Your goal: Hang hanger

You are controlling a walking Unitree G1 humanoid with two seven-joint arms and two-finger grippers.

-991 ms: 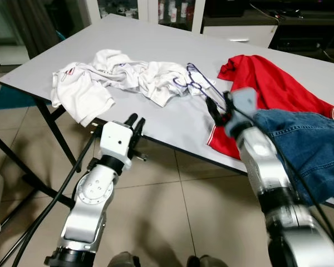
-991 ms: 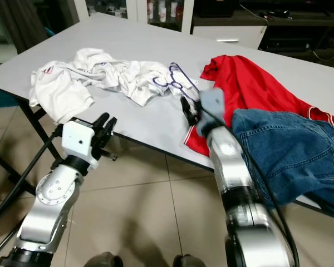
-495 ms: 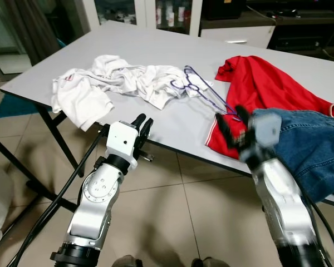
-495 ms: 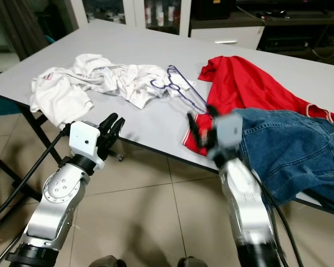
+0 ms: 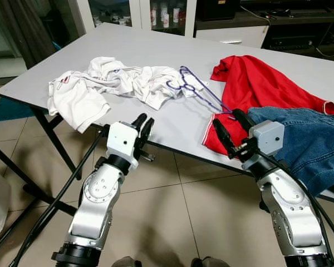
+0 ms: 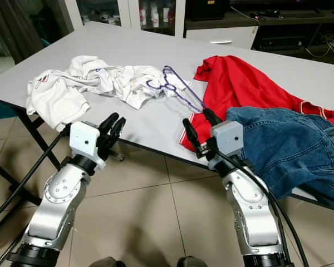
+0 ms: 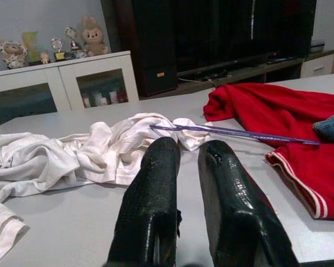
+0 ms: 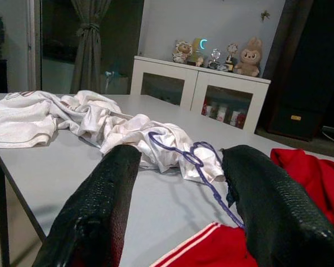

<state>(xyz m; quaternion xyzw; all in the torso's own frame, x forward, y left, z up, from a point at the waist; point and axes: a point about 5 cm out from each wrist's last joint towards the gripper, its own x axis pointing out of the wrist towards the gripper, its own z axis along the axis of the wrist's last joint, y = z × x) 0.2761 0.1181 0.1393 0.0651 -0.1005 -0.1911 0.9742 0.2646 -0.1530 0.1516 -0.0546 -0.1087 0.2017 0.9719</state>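
Note:
A thin purple hanger [image 5: 197, 89] lies flat on the grey table [image 5: 156, 47], its hook end resting on a crumpled white shirt [image 5: 100, 83] and its far end by a red garment [image 5: 256, 83]. My right gripper [image 5: 229, 129] is open and empty at the table's front edge, over the red garment's hem and a short way short of the hanger. In the right wrist view the hanger [image 8: 203, 167] lies ahead between the spread fingers. My left gripper [image 5: 142, 123] is open and empty, just off the front edge, pointing at the hanger [image 7: 234, 133].
A blue denim garment [image 5: 312, 139] hangs over the table's right front edge beside my right arm. Black table legs [image 5: 50, 133] and cables [image 5: 55, 194] stand at the left over the tiled floor. White cabinets [image 5: 172, 11] stand behind the table.
My right gripper has drawn back from above the red garment near the hanger to the table's front edge. The camera has shifted a little. The left arm has barely moved.

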